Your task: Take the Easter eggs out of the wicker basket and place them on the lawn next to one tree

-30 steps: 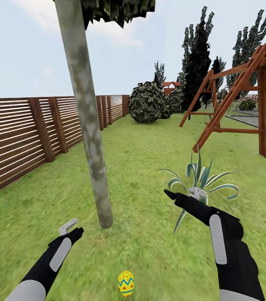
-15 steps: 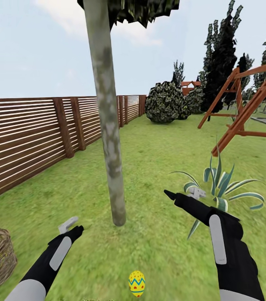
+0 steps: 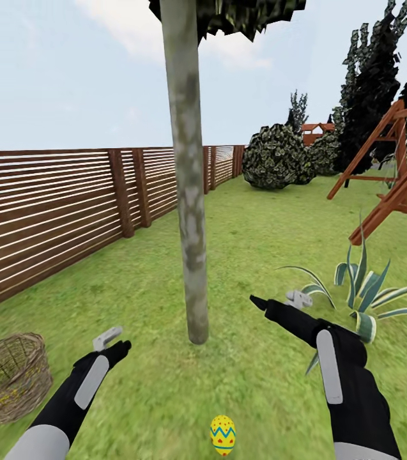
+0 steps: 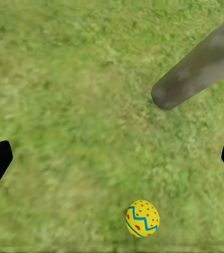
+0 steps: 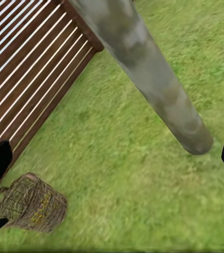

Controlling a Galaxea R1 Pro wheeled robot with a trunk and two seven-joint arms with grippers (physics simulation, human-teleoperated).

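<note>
Lying alone on the lawn (image 3: 165, 281), one Easter egg (image 3: 223, 434) sits near the robot, just short of the tree (image 3: 190, 211), whose pale mottled trunk rises straight from the grass beyond it; the left wrist view has the same egg (image 4: 142, 218) a short way from the trunk's foot (image 4: 167, 95). The wicker basket (image 3: 10, 377) stands on the grass at the near left, well apart from the egg, and what lies inside it cannot be made out. The left gripper (image 3: 110, 342) hovers over the grass between basket and tree with its fingers spread and empty. The right gripper (image 3: 276, 303) hangs to the right of the trunk, fingers likewise spread and holding nothing. A slatted wooden fence (image 3: 56, 211) runs along the left, a striped spiky plant (image 3: 363, 300) grows at the right, and a wooden swing frame (image 3: 395, 172) and round bushes (image 3: 276, 156) stand farther off.
</note>
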